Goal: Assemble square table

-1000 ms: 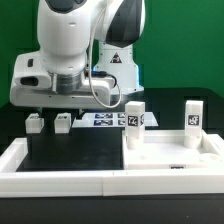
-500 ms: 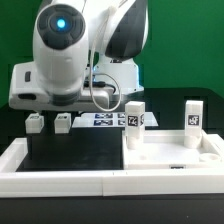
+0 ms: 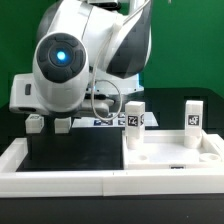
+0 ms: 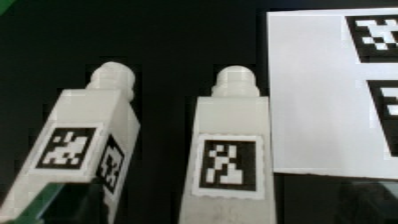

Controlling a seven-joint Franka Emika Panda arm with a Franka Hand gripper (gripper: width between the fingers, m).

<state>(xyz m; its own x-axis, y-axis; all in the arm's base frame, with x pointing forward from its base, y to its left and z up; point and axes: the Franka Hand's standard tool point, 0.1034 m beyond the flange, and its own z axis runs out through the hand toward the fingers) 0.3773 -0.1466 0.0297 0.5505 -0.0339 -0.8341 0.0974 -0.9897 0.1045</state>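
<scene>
Two legs stand upright on the square table top (image 3: 175, 160), which lies at about four o'clock in the exterior view, inside the white rim bars (image 3: 60, 182). They are the middle upright leg (image 3: 134, 120) and the right upright leg (image 3: 192, 115), each showing a tag. At about nine o'clock, on the black desk (image 3: 70, 155), lie the outer lying leg (image 3: 35, 124) and the board-side lying leg (image 3: 63, 125), both partly hidden by the arm (image 3: 70, 60). The marker board (image 3: 100, 122) lies between them and the middle upright leg.

Seen from the wrist, the outer lying leg (image 4: 86, 135) and the board-side lying leg (image 4: 228, 140) lie side by side, slightly apart and tags up. Their rounded pegs point the same way. The marker board (image 4: 338, 110) is just beside the latter. The pincer's fingers show only in part; its jaws are spread wide, and both lying legs rest free on the desk.
</scene>
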